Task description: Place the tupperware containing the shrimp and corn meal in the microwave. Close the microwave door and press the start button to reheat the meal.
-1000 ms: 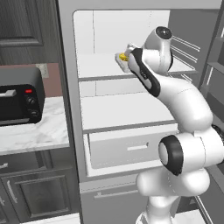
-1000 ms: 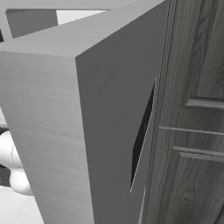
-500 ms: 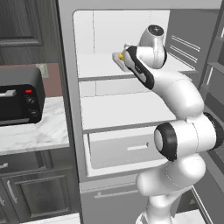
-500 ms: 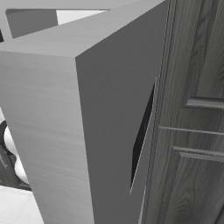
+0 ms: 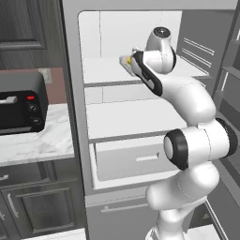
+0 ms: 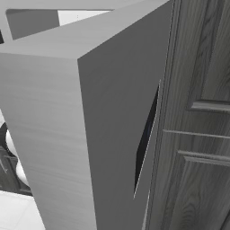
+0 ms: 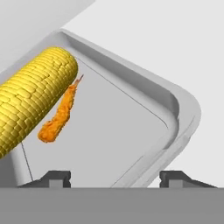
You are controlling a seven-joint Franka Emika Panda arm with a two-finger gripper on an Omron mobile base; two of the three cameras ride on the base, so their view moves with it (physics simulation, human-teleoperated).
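The arm is reaching up into the open fridge [image 5: 75, 93] in the left base view, its hand at the upper shelf [image 5: 103, 75] in the upper middle of the frame, where a speck of yellow is peeking out beside the wrist. In the hand view the tub [image 7: 175, 118] is lying right in front of the camera, its rounded corner at the right, with the corn [image 7: 35, 100] at the upper left and the shrimp [image 7: 59, 116] just beside it, both inside the tub. The gripper [image 7: 116, 179] is showing its two dark tips at the bottom edge, spread well apart, one over the tub floor and one outside the rim, so the wall is sitting between them; they are not touching it yet, as far as I can tell. This is looking like the pick-up step, the very start of the job. Next, I reckon, the jaws need to pinch that rim firmly and lift level, so nothing is rolling out.
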